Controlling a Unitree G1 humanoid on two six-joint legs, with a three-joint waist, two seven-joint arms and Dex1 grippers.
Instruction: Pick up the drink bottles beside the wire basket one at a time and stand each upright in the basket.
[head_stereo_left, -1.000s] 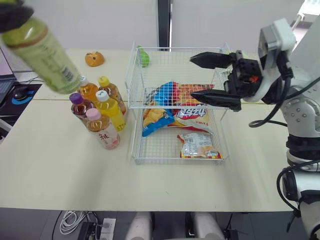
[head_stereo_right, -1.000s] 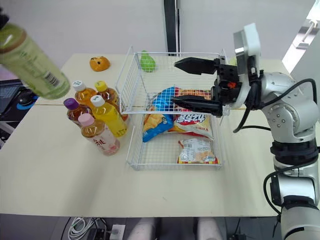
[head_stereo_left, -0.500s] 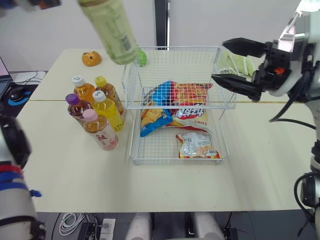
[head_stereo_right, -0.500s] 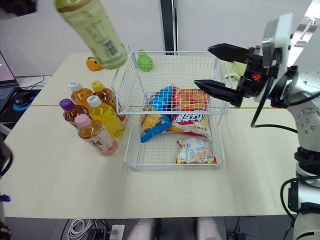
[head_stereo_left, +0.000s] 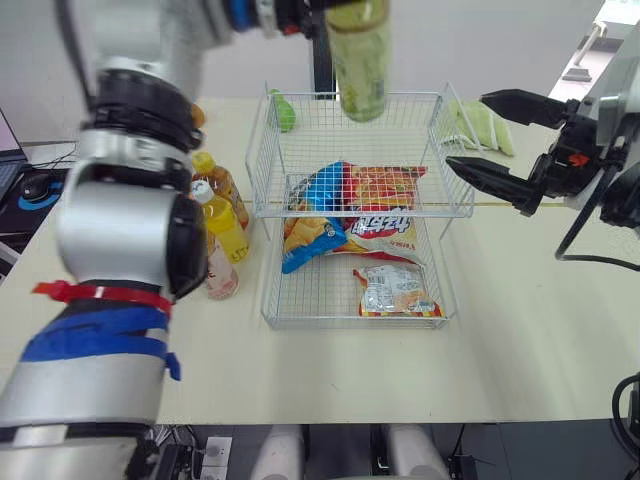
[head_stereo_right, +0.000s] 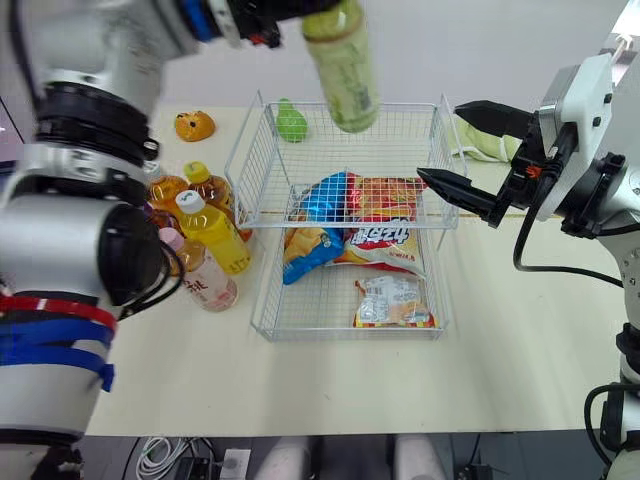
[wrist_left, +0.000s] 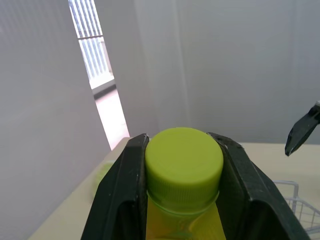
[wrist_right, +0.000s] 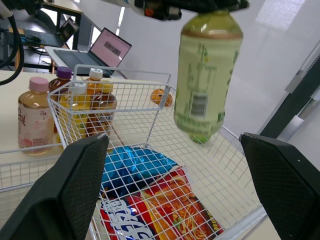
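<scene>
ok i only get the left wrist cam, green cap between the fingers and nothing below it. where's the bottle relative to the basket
Observer: The green tea bottle hangs cap up over the far half of the wire basket, its bottom near the rim, not down inside.
Operator: anything under it in there
Observer: Snack bags lie flat on the basket floor, mostly in the middle and near part.
Operator: and that black tip at my edge
Observer: That is one of the right fingers; they are open, held beside the basket's right side.
</scene>
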